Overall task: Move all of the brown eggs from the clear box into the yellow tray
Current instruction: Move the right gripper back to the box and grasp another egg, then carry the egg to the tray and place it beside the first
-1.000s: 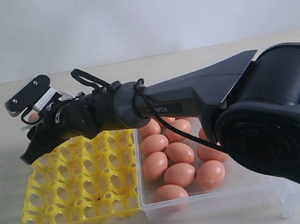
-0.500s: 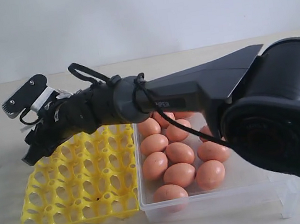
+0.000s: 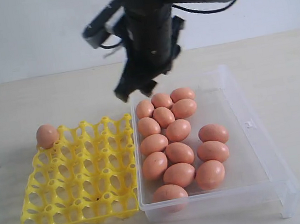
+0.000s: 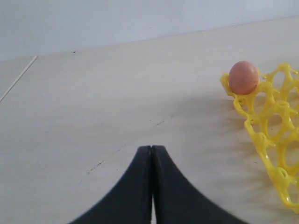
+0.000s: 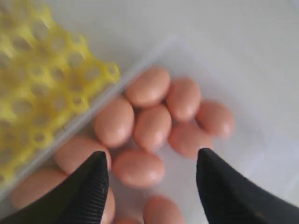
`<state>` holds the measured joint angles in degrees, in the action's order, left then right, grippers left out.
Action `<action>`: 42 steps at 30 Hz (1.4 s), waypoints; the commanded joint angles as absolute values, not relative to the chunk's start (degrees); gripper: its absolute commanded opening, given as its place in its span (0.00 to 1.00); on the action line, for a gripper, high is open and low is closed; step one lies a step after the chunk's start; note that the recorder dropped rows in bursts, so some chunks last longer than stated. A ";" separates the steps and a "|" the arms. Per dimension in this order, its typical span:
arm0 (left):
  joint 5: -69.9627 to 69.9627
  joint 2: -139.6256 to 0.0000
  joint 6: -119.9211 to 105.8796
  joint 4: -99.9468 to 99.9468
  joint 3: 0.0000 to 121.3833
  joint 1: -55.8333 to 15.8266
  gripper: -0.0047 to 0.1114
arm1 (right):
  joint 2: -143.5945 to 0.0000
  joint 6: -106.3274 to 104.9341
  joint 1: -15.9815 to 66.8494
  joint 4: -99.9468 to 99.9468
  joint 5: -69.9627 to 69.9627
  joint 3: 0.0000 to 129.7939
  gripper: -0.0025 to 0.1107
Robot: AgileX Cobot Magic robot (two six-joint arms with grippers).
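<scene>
1. Lower the right gripper (image 5: 152,175), spread wide and holding nothing, from above the upper left corner of the clear box (image 3: 254,148); aim at one outer egg among the brown eggs (image 3: 179,153) packed into the box's left half.
2. Straddle the shell across its narrow sides; close gently to spare it; avoid nudging the touching neighbours.
3. Carry to the yellow tray (image 3: 79,223), just left of the box; seat next to the lone egg (image 3: 47,135) in its upper left corner cup.
4. Leave the left gripper (image 4: 152,149), pressed together, over the table (image 4: 70,116) near that corner.
</scene>
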<state>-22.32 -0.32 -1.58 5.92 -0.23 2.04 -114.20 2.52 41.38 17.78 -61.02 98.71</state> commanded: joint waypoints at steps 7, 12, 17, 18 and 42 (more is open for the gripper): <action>-21.79 0.00 -1.32 5.78 0.00 1.71 0.04 | -107.71 8.66 32.75 18.81 -61.55 82.32 0.50; -21.79 0.00 -1.32 5.78 0.00 1.71 0.04 | -107.71 3.48 30.99 17.81 -57.69 78.12 0.50; -21.79 0.00 -1.32 5.78 0.00 1.71 0.04 | -108.33 -4.09 30.89 13.14 -53.60 77.47 0.50; -21.79 0.00 -1.32 5.78 0.00 1.71 0.04 | -108.72 -5.60 30.89 12.43 -53.33 77.47 0.50; -21.79 0.00 -1.32 5.78 0.00 1.71 0.04 | -118.71 -9.47 30.55 12.54 -53.69 77.57 0.37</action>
